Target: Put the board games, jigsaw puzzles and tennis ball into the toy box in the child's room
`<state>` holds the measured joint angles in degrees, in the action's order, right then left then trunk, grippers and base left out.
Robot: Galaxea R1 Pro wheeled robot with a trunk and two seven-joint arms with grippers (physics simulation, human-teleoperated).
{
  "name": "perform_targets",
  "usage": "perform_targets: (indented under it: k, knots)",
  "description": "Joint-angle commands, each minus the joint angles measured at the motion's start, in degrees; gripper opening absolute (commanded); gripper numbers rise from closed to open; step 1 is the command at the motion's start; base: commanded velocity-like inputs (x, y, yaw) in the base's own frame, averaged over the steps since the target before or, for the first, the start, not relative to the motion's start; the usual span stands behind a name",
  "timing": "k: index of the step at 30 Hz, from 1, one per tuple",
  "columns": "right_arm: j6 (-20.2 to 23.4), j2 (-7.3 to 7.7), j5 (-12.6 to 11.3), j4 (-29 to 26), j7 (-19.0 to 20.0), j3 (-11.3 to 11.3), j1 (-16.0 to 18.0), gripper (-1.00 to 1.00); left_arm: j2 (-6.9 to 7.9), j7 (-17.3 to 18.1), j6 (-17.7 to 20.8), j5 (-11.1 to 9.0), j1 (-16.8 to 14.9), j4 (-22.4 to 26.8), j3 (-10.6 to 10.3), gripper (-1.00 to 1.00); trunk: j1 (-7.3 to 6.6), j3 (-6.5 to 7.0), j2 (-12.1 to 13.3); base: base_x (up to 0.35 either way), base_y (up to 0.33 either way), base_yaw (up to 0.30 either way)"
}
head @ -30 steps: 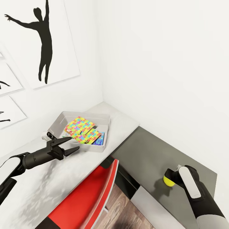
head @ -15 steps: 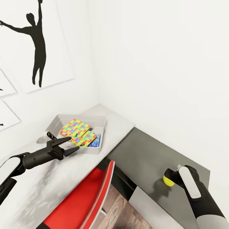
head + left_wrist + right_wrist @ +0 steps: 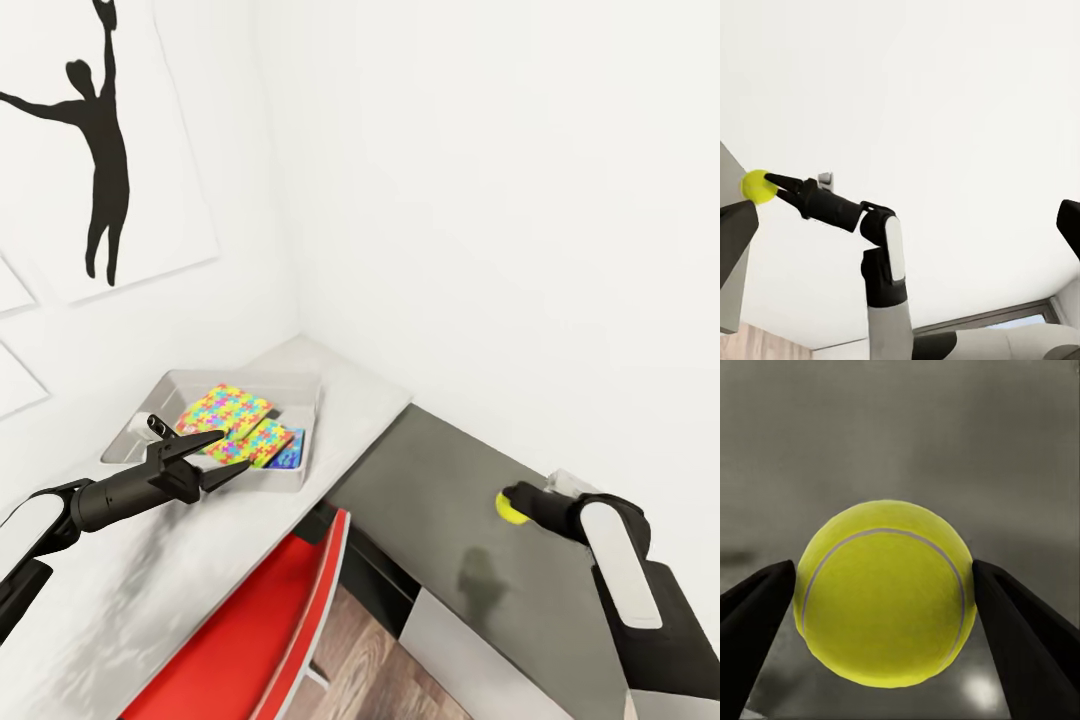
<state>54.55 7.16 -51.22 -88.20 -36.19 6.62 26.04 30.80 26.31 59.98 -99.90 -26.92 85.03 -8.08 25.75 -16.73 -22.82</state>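
The right pincer (image 3: 522, 505) grips the tennis ball (image 3: 511, 507) between both fingers, lifted above the dark grey surface (image 3: 470, 520). The left pincer (image 3: 222, 455) hangs parted and empty just before the toy box (image 3: 300, 462), where two jigsaw puzzles (image 3: 232, 422) and a blue board game (image 3: 291, 452) lie.

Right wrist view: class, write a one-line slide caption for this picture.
The right end effector grips the tennis ball between its two dark fingers above a dark grey surface.

Two jigsaw puzzles (image 3: 235, 425), one tennis ball (image 3: 512, 507), one toy box (image 3: 296, 473), one red chair (image 3: 260, 630).
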Motion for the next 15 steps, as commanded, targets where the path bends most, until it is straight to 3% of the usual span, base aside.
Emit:
perform_targets:
  k: [1,9,15]
  knots:
    - [0.62,-0.07,-0.56,-1.00,0.09,0.00,0.06,-1.00,0.05,0.50,0.02,0.32,-0.06,-0.05,-0.09,1.00,0.04,-0.02,-0.10,0.000,0.000,-0.073]
    - [1.41,-0.15,-0.63,-2.57,7.57,-0.03,0.06,-1.00,0.05,0.49,0.02,0.32,-0.06,-0.12,-0.09,1.00,0.04,0.68,-0.10,0.000,0.047,-0.036]
    - [1.44,-0.13,-0.56,-2.59,8.62,0.05,0.06,-1.00,0.07,0.49,0.02,0.32,-0.06,-0.12,-0.09,1.00,0.04,0.84,-0.10,0.000,0.073,-0.002]
